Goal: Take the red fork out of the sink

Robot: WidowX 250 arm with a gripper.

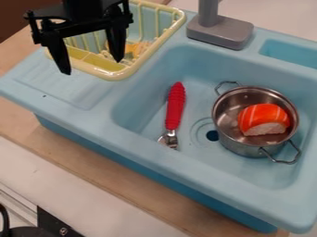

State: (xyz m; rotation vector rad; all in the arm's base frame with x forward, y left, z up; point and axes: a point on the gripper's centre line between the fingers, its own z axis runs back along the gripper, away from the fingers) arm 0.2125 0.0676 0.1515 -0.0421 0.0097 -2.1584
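In the camera view, the black gripper [90, 67] hangs in the upper left, over the yellow dish rack [176, 21], its fingers [59, 55] spread well apart with nothing between them. The red fork [176, 106] lies in the basin of the light blue sink [55, 88], left of the drain hole [212, 135], its red handle toward the top edge and its metal end toward the bottom. To its right and apart from it stands a metal pot [232, 141] with two handles, holding an orange-and-white piece of toy sushi [263, 119]. A grey faucet base [219, 32] sits behind the basin, and the sink rests on a wooden surface [93, 169].
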